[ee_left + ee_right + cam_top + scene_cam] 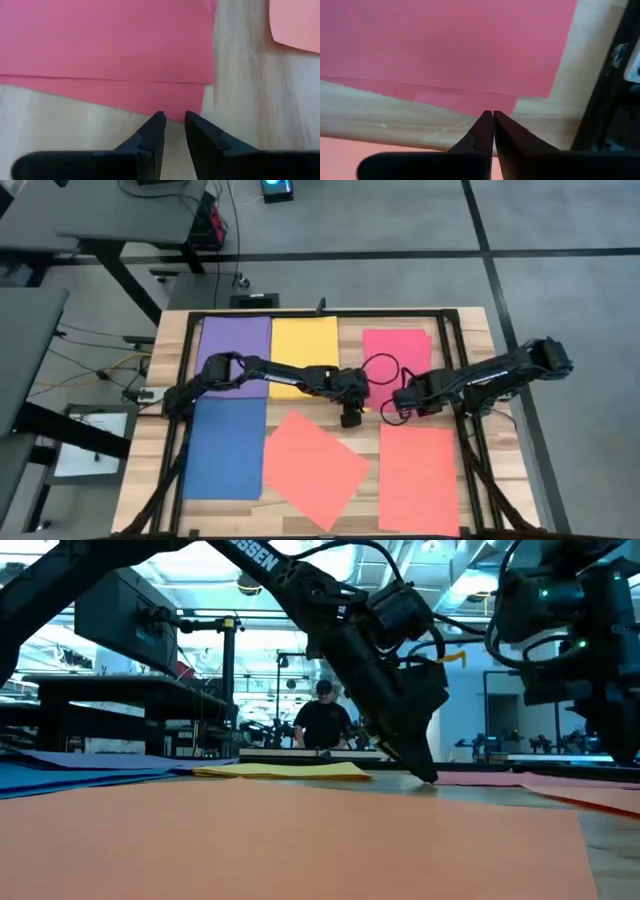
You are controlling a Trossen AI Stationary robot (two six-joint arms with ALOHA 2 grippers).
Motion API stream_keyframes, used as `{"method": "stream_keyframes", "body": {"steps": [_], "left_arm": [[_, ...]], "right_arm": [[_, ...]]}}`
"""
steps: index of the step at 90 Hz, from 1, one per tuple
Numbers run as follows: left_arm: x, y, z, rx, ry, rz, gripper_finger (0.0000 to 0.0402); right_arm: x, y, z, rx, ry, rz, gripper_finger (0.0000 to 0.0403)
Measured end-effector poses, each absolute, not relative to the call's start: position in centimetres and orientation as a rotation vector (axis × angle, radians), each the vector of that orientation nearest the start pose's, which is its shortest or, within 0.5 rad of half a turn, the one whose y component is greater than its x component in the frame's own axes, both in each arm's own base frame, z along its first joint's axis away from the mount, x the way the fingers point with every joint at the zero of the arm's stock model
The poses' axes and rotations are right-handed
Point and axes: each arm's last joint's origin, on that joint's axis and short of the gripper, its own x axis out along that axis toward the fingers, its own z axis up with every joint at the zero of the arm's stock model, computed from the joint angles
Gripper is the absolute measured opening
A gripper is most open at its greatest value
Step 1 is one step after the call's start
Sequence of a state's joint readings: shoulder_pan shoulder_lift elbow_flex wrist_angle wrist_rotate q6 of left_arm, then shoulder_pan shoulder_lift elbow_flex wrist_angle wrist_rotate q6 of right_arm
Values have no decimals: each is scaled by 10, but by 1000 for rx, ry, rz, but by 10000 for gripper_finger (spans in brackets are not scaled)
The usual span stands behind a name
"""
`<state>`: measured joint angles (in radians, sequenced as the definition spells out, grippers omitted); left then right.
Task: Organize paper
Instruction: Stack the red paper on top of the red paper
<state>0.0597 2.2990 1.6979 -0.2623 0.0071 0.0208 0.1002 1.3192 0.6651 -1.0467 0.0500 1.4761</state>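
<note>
Paper sheets lie flat on the wooden table: purple (235, 340), yellow (305, 340) and two offset red-pink sheets (395, 350) along the far side. A blue sheet (228, 450), a skewed orange-coral sheet (315, 465) and a straight orange-coral sheet (418, 480) lie nearer. My left gripper (173, 119) reaches across from the left and stands slightly open, its tips down at the left edge of the lower red-pink sheet (150, 97). My right gripper (493, 116) is shut, with its tips at that same sheet's near edge (485, 102). My left gripper slants down from the table's left, and its fingertips (430, 776) reach the tabletop just short of the lower red-pink sheet's left edge. Whether they touch the sheet I cannot tell. My right gripper's shut tips sit at that sheet's near edge (492, 107), and I cannot tell whether they touch it.
A black frame (460, 370) runs around the work area, and its rail passes close beside my right arm. Bare wood (240, 100) shows between the red-pink sheets and the orange-coral sheet (295, 25). A person (322, 720) stands in the room beyond the table.
</note>
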Motion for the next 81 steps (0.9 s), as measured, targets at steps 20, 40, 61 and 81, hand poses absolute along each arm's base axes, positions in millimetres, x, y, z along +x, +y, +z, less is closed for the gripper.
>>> {"method": "stream_keyframes", "body": {"steps": [20,40,61,81], "left_arm": [[498,27,142,54,799,-38,61],[498,22,143,62,791,-84,61],[492,23,154,53,867,-91,61],[490,31,136,9,935,8,62]], "right_arm": [[188,21,150,982,1313,-1118,1],[192,21,143,977,1320,-1125,0],[184,20,162,971,1247,-1147,0],[173,17,147,934,1269,-1227,0]]}}
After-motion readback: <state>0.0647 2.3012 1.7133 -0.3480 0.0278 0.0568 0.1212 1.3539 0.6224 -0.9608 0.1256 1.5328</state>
